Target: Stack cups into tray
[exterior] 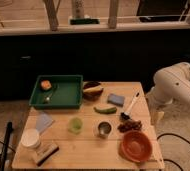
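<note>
The pale green plastic cup [75, 125] stands upright at the table's front middle. The shiny grey metal cup [104, 129] stands upright just right of it, a small gap between them. The dark green tray [67, 102] sits at the back left of the table and holds a small orange item [46, 85] and a spoon-like thing [49, 97]. My white arm [175, 85] reaches in from the right. My gripper [158, 117] hangs beside the table's right edge, well away from both cups and the tray, holding nothing that I can see.
An orange bowl [136, 145] sits at the front right, with dark brown bits [130, 125] behind it. A green pod [105, 109], blue sponge [116, 99], brush [132, 105] and dark dish [92, 90] lie mid-table. A blue cloth [44, 121], white tub [30, 138] and block [45, 153] are at the front left.
</note>
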